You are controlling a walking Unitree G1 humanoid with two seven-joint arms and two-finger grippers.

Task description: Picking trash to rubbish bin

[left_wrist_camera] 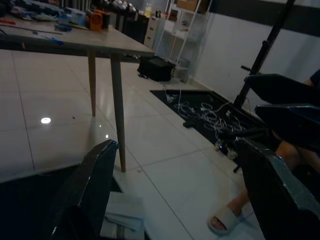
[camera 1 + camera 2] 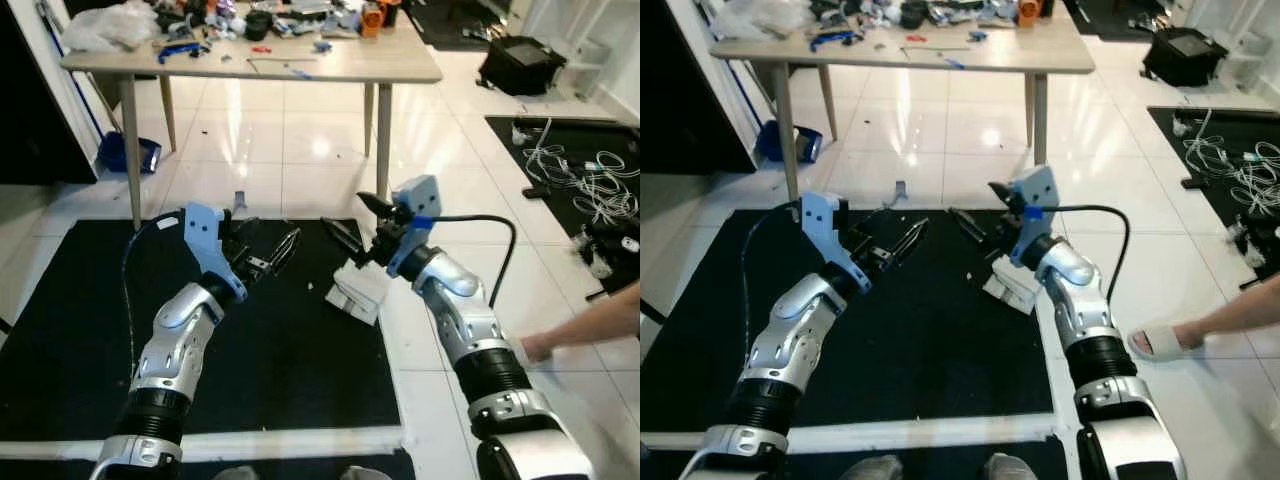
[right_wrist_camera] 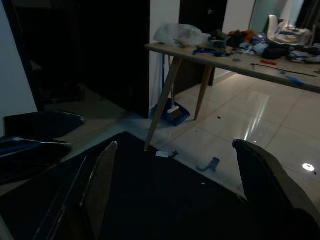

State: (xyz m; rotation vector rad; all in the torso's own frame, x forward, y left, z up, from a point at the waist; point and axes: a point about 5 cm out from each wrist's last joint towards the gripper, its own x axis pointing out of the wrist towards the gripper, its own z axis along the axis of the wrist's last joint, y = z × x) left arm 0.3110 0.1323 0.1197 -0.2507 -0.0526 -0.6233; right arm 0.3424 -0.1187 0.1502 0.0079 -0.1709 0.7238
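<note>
A crumpled white piece of trash lies at the right edge of the black floor mat; it is also in the left wrist view as trash. My right gripper hangs open high above the floor, well clear of the trash. My left gripper is open over the mat, a short way to the left of the trash. Both wrist views show widely spread fingers with nothing between them.
A wooden table cluttered with tools stands behind the mat, its legs near the mat's far edge. A person's foot in a white slipper is close on the right. Cables lie on another mat at the right, and a blue dustpan at the left.
</note>
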